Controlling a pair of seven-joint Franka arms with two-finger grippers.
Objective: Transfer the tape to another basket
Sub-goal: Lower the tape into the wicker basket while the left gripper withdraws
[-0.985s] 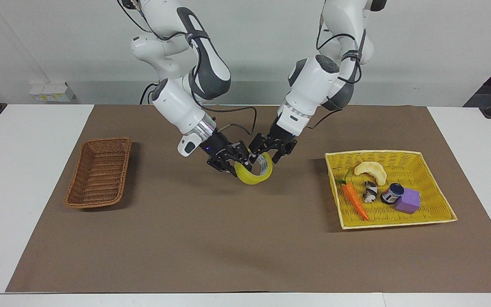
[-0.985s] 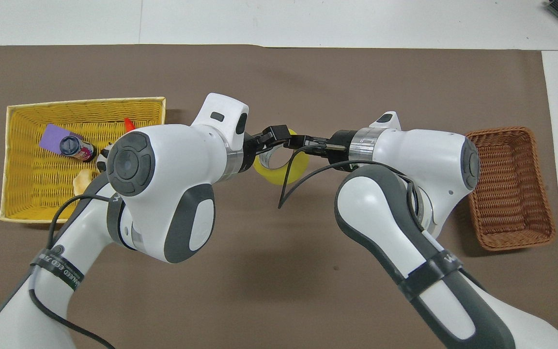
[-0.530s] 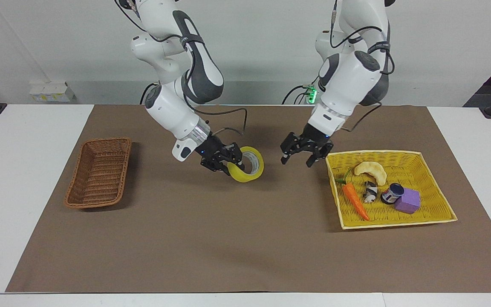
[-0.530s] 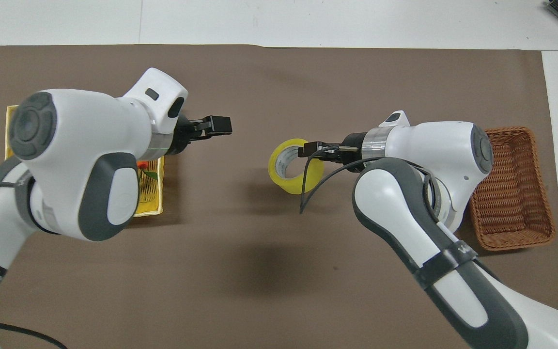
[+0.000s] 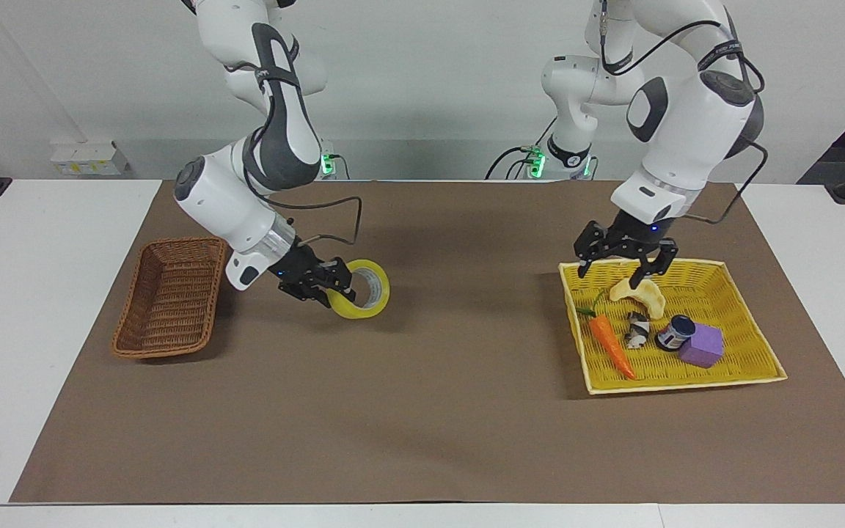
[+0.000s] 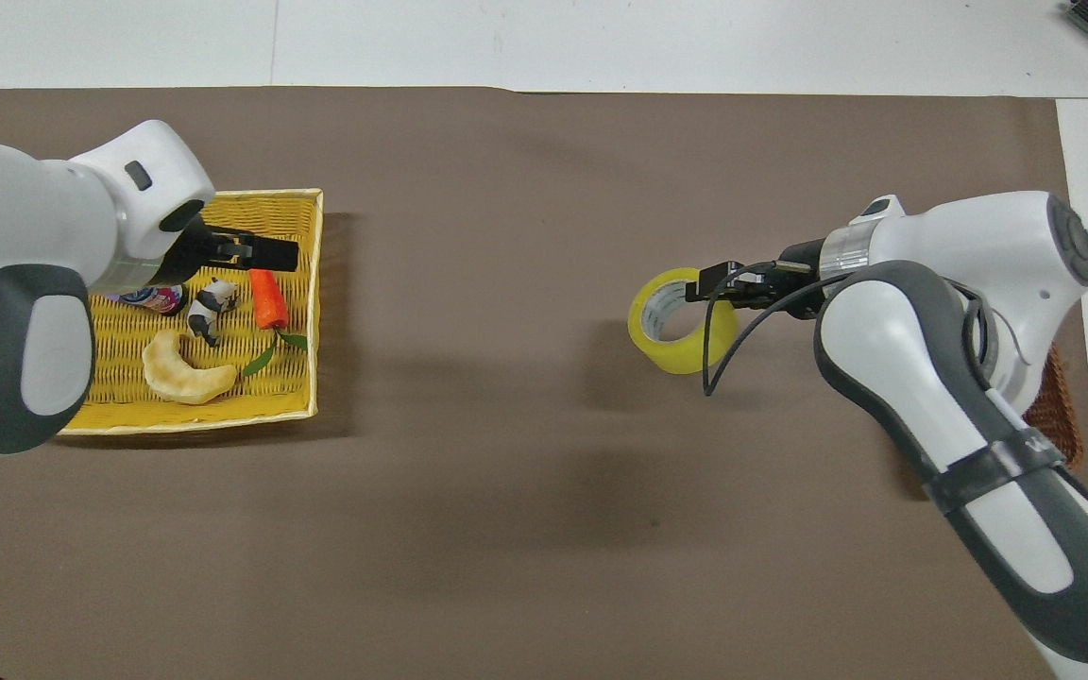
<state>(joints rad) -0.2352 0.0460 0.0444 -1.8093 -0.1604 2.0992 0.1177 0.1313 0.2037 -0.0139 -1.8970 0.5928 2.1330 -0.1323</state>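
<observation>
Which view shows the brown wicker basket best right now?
The facing view: the whole basket is visible there, with nothing inside it, toward the right arm's end of the table. In the overhead view the right arm covers nearly all of it; only a sliver of woven rim shows.

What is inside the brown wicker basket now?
Nothing shows inside the basket in the facing view. In the overhead view the right arm covers most of it. The right gripper holds the tape.

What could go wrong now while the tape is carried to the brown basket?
The right hand grips only the rim of the tape, so the roll hanging beside it could swing or slip out. The brown wicker basket is narrow, so a release near its rim could send the roll onto the mat.
</observation>
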